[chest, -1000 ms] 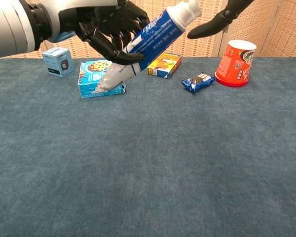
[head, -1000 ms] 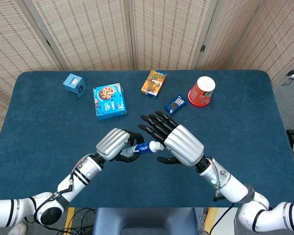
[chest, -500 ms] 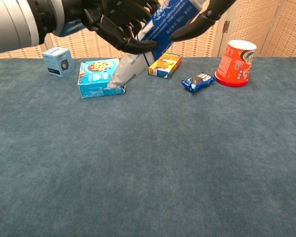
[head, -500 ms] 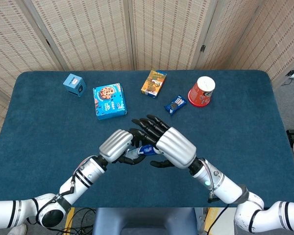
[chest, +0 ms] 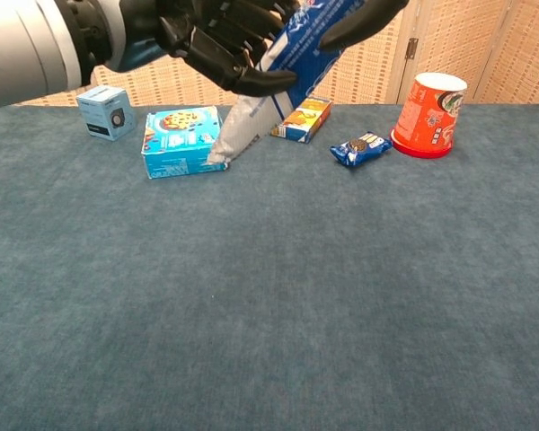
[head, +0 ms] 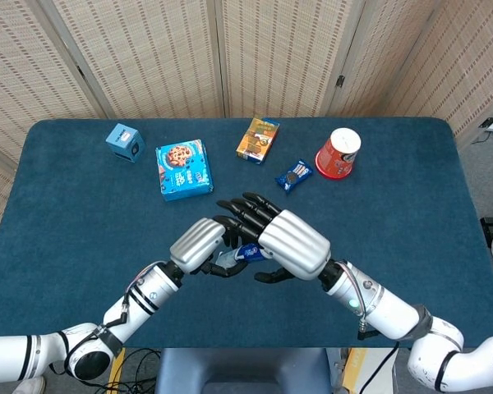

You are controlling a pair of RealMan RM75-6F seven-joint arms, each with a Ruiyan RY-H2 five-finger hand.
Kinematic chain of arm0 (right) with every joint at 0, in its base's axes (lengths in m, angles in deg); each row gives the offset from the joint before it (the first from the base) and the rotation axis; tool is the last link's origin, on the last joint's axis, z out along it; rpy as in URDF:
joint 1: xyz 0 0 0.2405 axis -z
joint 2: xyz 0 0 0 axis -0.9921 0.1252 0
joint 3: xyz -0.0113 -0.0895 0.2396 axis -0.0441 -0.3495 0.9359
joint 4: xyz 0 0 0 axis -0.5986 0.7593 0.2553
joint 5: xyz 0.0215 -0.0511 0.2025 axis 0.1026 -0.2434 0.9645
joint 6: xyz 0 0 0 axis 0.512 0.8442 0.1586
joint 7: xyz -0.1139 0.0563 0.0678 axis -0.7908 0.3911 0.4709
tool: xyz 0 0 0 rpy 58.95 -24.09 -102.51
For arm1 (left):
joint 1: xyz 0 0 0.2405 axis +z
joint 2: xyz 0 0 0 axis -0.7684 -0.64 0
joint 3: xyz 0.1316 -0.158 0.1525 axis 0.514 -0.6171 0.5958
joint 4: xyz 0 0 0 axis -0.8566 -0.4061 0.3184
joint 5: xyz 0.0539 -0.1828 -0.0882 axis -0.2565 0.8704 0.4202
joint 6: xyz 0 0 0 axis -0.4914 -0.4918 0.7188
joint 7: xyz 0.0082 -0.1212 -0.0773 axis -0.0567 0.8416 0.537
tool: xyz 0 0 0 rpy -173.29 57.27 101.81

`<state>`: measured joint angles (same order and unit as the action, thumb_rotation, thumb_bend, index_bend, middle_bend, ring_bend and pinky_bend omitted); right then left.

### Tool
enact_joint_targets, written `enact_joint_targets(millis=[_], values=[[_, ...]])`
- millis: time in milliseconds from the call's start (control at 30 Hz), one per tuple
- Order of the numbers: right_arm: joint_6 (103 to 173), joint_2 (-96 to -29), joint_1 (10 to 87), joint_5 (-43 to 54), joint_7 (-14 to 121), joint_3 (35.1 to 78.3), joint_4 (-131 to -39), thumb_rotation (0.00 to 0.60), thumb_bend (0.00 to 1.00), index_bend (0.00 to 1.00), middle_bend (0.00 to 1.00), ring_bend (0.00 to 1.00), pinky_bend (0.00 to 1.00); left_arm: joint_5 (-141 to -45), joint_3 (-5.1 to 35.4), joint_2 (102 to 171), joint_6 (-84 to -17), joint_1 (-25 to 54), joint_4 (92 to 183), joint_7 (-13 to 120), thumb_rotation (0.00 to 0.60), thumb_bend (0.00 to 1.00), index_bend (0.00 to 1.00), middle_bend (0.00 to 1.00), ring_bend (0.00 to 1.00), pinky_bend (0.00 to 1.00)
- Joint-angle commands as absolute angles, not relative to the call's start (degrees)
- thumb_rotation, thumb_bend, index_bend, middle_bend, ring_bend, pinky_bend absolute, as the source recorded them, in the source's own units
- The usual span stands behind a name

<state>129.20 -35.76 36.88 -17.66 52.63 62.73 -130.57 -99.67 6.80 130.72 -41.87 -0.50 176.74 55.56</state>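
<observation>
Right hand (head: 292, 244) newly over left-held toothpaste tube (chest: 278, 76)

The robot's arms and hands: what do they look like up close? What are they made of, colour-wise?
Each arm is a glossy white tube with black rings at the joints. The left hand and right hand have ribbed silver metallic backs and black jointed fingers. Thin dark cables run along both wrists, and a small green light shows on the right forearm.
</observation>
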Motion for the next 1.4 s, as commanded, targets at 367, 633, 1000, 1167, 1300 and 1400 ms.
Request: enact_joint_targets(millis=[367,633,1000,1167,1300,1400], values=[[124.57,-31.28,34.57,-14.17,49.37,63.42,-133.31,0.6,0.0,0.0,0.0,0.0,0.0,-99.68,6.2,131.9,-41.24,-0.12,176.28,60.65,0.6,0.42,0.74,0.74,0.56,0.54],[123.98,-30.54,34.58,-13.89,51.09,63.03,-133.39,0.6,0.03,0.0,0.0,0.0,0.0,-100.35,6.16,132.33,-41.07,-0.1,175.77,61.89,0.6,0.42,0.74,0.74,0.56,0.54],[125.94,-31.67,36.13,-13.07,57.47,62.67,-132.46,0.6,0.0,0.0,0.0,0.0,0.0,-99.57,7.11,133.98,-41.38,-0.34,173.79,59.3,0.6,0.42,0.74,0.74,0.56,0.54],[124.33,-31.29,36.0,-12.23,60.43,62.35,-133.21,0.6,0.0,0.0,0.0,0.0,0.0,-99.06,6.87,134.5,-41.88,-0.17,173.77,59.27,0.6,0.42,0.74,0.74,0.56,0.54],[123.12,-30.95,35.6,-12.9,62.78,62.35,-133.35,0.6,0.0,0.0,0.0,0.0,0.0,-98.84,6.69,134.77,-42.1,-0.06,173.74,59.4,0.6,0.42,0.75,0.74,0.56,0.54],[122.61,-30.88,35.35,-13.31,63.44,62.3,-133.11,0.6,0.0,0.0,0.0,0.0,0.0,-98.72,6.64,134.8,-42.21,-0.04,173.91,59.06,0.6,0.42,0.75,0.74,0.56,0.54]])
